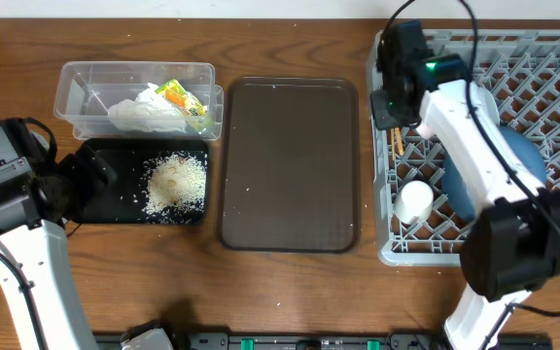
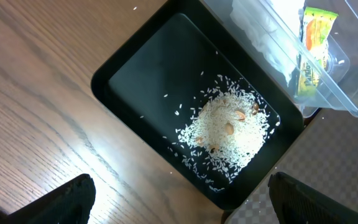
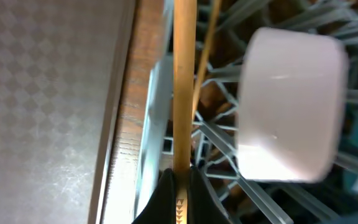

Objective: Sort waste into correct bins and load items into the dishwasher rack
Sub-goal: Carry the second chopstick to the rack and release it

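The clear tub [image 1: 86, 87] holds the white tissue [image 1: 144, 112] and the yellow-green wrapper [image 1: 183, 99]. The black tray [image 1: 110, 199] holds the rice heap [image 1: 176, 182]. My left gripper [image 1: 95, 170] is open and empty above the tray's left end; its view shows the fingers [image 2: 182, 208], the rice [image 2: 229, 127], tray [image 2: 142, 62] and wrapper [image 2: 312, 46]. My right gripper [image 1: 394, 122] is shut on a wooden chopstick [image 3: 183, 93] over the grey rack [image 1: 552, 68], with the second chopstick [image 3: 205, 56] beside it. The white cup [image 1: 415, 203] lies in the rack. A blue dish [image 1: 455, 190] is partly hidden by my arm. The bowls are hidden.
A dark brown serving tray [image 1: 288, 165] lies between the bins and the rack; its edge shows in the right wrist view [image 3: 42, 93]. Scattered rice grains lie on the black tray. The rack's left wall [image 3: 157, 124] sits just beside the held chopstick.
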Motion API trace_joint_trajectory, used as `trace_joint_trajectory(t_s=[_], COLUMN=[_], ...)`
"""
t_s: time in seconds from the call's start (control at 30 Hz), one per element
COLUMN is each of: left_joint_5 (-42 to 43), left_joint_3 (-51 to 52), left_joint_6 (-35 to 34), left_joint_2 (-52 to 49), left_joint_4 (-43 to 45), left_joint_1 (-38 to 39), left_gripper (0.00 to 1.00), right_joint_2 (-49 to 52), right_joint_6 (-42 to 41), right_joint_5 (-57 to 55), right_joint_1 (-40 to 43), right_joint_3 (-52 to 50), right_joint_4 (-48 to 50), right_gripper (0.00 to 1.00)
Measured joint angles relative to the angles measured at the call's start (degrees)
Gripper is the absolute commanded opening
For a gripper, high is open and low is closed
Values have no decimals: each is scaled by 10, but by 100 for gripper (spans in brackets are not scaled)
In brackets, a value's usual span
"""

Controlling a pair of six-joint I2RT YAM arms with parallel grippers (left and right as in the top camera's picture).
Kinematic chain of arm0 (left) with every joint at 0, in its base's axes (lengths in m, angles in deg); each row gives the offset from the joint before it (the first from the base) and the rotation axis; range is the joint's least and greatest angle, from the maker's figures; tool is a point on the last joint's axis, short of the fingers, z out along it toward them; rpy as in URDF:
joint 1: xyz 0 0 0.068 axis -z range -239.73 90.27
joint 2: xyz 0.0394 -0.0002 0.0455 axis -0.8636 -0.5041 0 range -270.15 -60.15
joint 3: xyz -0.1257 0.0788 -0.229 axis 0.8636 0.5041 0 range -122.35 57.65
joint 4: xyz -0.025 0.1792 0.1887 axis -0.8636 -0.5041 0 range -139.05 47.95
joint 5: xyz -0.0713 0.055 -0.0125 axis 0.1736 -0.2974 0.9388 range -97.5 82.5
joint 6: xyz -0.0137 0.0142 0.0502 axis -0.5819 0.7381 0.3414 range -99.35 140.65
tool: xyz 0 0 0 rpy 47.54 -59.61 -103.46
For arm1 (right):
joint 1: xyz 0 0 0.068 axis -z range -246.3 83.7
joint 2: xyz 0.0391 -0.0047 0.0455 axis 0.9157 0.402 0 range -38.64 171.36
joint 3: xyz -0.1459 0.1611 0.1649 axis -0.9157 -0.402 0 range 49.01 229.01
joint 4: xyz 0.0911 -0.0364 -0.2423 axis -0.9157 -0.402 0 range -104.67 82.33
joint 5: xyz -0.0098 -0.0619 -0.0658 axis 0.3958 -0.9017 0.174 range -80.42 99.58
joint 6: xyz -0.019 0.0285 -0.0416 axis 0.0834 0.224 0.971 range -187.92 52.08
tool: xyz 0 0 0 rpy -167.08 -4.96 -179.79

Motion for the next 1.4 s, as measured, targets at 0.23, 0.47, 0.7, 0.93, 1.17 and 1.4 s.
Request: trace_joint_trajectory(t_s=[0.23, 0.47, 0.7, 0.93, 1.17, 1.4], left_joint_5=[0, 0, 0, 0, 0, 0], left_joint_3=[0, 0, 0, 0, 0, 0], left_joint_6=[0, 0, 0, 0, 0, 0], left_joint_2=[0, 0, 0, 0, 0, 0], left_joint_4=[0, 0, 0, 0, 0, 0], left_joint_1=[0, 0, 0, 0, 0, 0], left_gripper=[92, 92, 92, 92, 92, 92], right_joint_2=[21, 23, 23, 23, -3, -177], right_joint_6=[3, -1, -1, -1, -3, -3], right_joint_5=[9, 10, 10, 19, 74, 105], right_joint_1=[-1, -1, -1, -3, -8, -20], right_joint_3=[-1, -2, -2, -1, 27, 121], right_joint_4=[24, 30, 30, 16, -61, -160], right_gripper=[31, 39, 37, 36, 48, 99])
